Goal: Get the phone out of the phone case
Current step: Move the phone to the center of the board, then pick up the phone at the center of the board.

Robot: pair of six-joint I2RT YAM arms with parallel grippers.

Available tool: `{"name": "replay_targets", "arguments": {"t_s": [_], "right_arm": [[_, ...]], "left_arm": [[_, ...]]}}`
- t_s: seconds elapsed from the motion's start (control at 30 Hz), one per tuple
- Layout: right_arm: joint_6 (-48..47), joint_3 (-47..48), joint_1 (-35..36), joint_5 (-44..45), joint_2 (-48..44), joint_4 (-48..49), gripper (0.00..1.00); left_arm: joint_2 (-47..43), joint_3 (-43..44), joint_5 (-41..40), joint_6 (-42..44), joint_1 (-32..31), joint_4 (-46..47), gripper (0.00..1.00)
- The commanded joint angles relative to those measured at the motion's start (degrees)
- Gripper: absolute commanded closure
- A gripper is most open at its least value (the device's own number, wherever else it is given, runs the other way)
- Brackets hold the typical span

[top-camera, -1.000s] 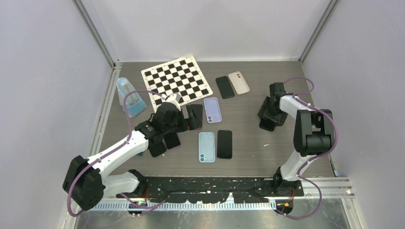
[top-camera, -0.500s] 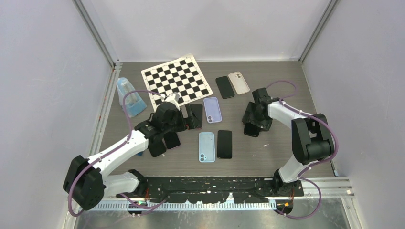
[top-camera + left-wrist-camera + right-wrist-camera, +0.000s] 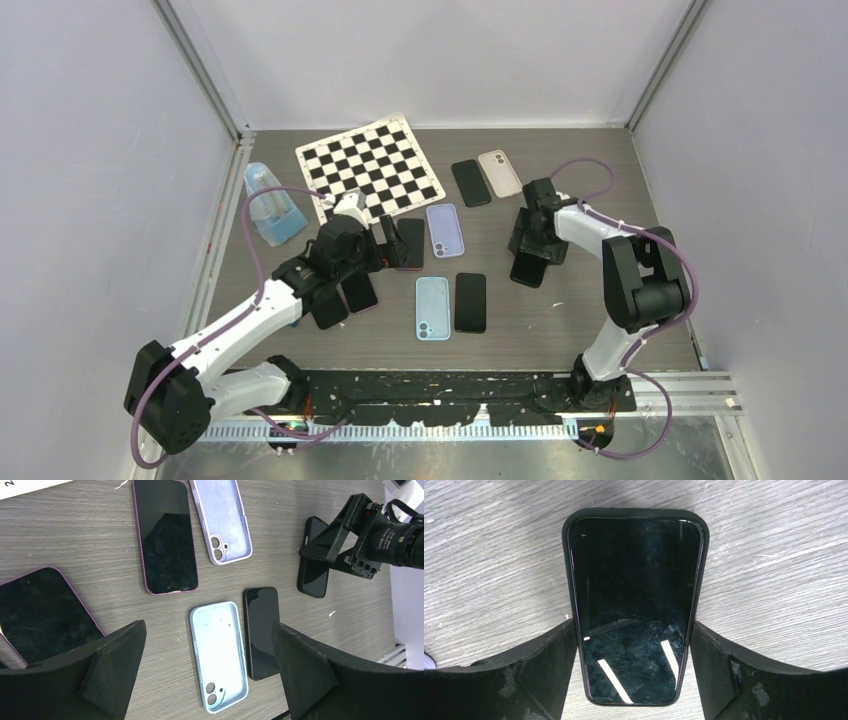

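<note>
A black phone [image 3: 634, 580] sits screen-up in a black phone case [image 3: 634, 512], flat on the table right of centre [image 3: 528, 272]. My right gripper [image 3: 634, 622] straddles its middle. One fingertip [image 3: 569, 630] touches each long side of the case, so the gripper is shut on it. The left wrist view also shows the right gripper [image 3: 350, 535] over that cased phone [image 3: 315, 577]. My left gripper [image 3: 385, 250] hovers wide open with nothing between its fingers [image 3: 208, 624], to the left of a light blue case [image 3: 218, 655].
An empty lilac case [image 3: 445, 230], the light blue case [image 3: 432, 308] and a bare black phone [image 3: 470, 302] lie mid-table. Two purple-rimmed phones [image 3: 165, 535] [image 3: 42, 612] lie near the left arm. A checkerboard [image 3: 368, 170], a black phone [image 3: 470, 182], a beige case [image 3: 500, 172] and a clear-blue object [image 3: 270, 205] lie further back.
My right gripper has slid left from the table's right side toward the middle, taking the cased phone with it. The left gripper has shifted only slightly.
</note>
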Motion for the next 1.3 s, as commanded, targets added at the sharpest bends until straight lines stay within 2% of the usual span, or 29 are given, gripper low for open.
{"name": "replay_targets", "arguments": {"t_s": [0.0,0.1,0.23,0.37,0.57,0.73,0.9,1.0,1.1,1.2,1.27], "right_arm": [[1.72,-0.77,-0.05,1.71,4.35,2.71,0.29],[4.69,-3.58,-0.03,1.31,0.63,7.05,0.48],[6.19,-6.72,0.05,0.16,-7.44,12.61,0.56],[5.19,-7.71,0.05,-2.75,-14.34,16.04,0.57],[4.67,-9.88,0.77,-16.21,-22.69,24.00,0.58],[4.32,-10.69,3.52,-23.61,-27.42,29.70,0.57],[3.86,-10.98,8.15,-30.36,-29.21,35.31,0.58],[3.83,-10.52,12.12,-33.04,-29.15,37.50,0.57],[3.77,-9.78,16.70,-33.80,-28.59,38.92,0.58],[3.63,-8.99,19.77,-33.46,-27.54,40.02,0.58],[3.12,-8.29,21.75,-33.00,-26.57,40.49,0.58]], "left_arm": [[-0.98,0.12,-1.93,1.72,0.39,0.14,0.00],[-0.88,0.26,-0.18,2.59,0.37,1.26,0.00],[-1.09,0.10,1.92,2.93,0.38,2.46,0.00],[-1.06,-0.18,3.77,2.99,0.37,4.51,0.00],[0.50,1.39,4.36,2.29,0.38,6.00,0.00],[2.77,4.90,6.89,0.91,0.55,6.08,0.00],[4.06,7.68,9.66,-1.77,1.40,7.58,0.00],[3.08,6.12,10.24,-3.78,1.51,12.58,0.00],[1.03,3.12,9.11,-5.67,1.51,17.63,0.00],[-1.06,1.95,6.78,-6.16,1.51,17.98,0.00],[-2.18,1.80,5.13,-6.45,1.51,17.35,0.06]]}}
